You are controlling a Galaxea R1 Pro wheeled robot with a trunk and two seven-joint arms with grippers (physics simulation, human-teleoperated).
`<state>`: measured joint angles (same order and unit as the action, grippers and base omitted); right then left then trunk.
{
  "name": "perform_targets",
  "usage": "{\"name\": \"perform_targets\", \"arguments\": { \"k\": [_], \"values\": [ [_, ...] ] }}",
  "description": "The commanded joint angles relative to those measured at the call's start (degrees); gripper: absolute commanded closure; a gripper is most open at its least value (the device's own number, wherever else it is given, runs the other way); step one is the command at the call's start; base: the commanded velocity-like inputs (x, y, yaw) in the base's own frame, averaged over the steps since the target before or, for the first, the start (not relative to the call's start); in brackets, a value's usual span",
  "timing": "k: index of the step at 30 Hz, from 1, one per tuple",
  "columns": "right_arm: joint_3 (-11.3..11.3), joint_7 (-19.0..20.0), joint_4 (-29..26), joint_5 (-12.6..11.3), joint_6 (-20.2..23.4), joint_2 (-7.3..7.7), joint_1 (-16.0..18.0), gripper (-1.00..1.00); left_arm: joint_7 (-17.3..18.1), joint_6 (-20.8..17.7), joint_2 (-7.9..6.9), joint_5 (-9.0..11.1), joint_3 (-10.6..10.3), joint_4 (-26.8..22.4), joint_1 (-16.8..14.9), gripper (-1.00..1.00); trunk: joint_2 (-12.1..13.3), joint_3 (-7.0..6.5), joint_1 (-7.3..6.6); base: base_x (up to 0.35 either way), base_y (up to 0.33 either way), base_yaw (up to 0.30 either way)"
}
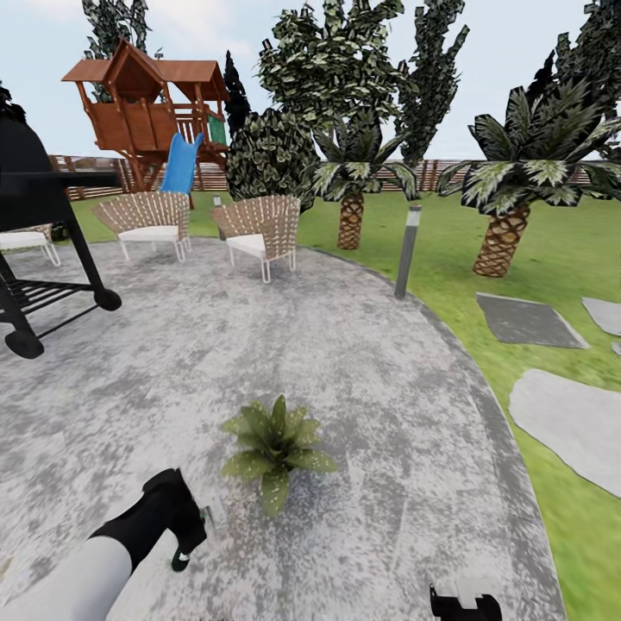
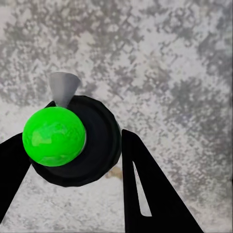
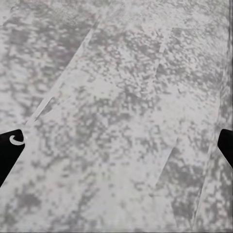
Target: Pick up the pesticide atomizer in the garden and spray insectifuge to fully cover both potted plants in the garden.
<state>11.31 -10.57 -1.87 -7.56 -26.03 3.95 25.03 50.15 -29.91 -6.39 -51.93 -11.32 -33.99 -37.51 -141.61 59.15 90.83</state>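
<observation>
Here the head view shows one potted plant [image 1: 276,448] on the grey patio [image 1: 362,362], just beside the left gripper [image 1: 191,533]. The left wrist view shows that gripper's fingers [image 2: 150,194] clamped around the spray bottle [image 2: 73,141]. The right gripper [image 3: 116,145] is spread wide over bare paving.

Bright, even daylight, hardly any cast shadows; soft blotchy render textures, wide-angle stretch at head view's edges
</observation>
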Motion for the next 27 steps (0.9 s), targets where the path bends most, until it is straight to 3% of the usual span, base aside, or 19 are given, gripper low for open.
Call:
{"name": "perform_targets", "arguments": {
  "k": [1,4,7,11,15,17,20,23,27],
  "values": [
    [0.60,0.02,0.05,-0.48,-0.15,-0.03,0.02,-1.00,0.33,2.28,-0.29,0.00,-0.18,0.30,0.01,1.00,-0.03,0.05,-0.04,-0.117,-0.022,0.000],
    [0.97,0.22,0.05,-0.23,-0.09,-0.08,0.02,-1.00,0.38,9.63,-0.71,2.05,0.90,2.99,1.85,1.00,-0.03,0.05,-0.04,-0.039,-0.007,0.000],
    [1.79,0.44,-0.22,0.71,-0.08,-0.08,0.02,-1.00,0.39,15.30,-0.86,2.78,1.54,4.56,4.28,1.00,-0.03,0.05,-0.04,-0.008,-0.001,0.000],
    [8.77,0.54,-2.97,7.95,-0.15,-0.02,0.02,-1.00,0.39,24.36,-1.69,3.05,1.79,5.00,7.45,1.00,-0.03,0.05,-0.04,-0.001,0.000,0.000],
    [10.63,1.14,-7.47,11.90,-0.16,-0.07,0.02,-1.00,0.49,32.63,-2.53,3.50,1.90,5.61,8.00,1.00,-0.03,0.05,-0.04,0.000,0.000,0.000],
    [10.79,6.04,-9.70,14.79,-0.12,-0.05,0.02,-1.00,0.54,35.50,-2.74,3.58,2.21,6.17,8.04,1.00,-0.03,0.05,-0.04,0.000,0.000,0.000],
    [10.83,18.49,-13.62,17.43,-0.06,0.05,0.04,-1.00,0.90,39.20,-3.24,3.97,4.69,6.39,7.92,1.00,-0.03,0.05,-0.04,0.000,0.000,0.000],
    [10.84,23.21,-16.13,18.47,-0.01,0.06,0.13,-1.00,1.74,41.48,-3.24,4.14,6.10,6.37,7.68,1.00,-0.03,0.05,-0.04,0.000,0.000,0.000],
    [10.78,25.60,-18.65,25.49,0.05,-0.02,0.26,-1.00,2.81,42.26,-2.95,4.19,6.45,6.03,7.55,1.00,-0.03,0.05,-0.04,0.000,0.000,0.000]
  ]
}}
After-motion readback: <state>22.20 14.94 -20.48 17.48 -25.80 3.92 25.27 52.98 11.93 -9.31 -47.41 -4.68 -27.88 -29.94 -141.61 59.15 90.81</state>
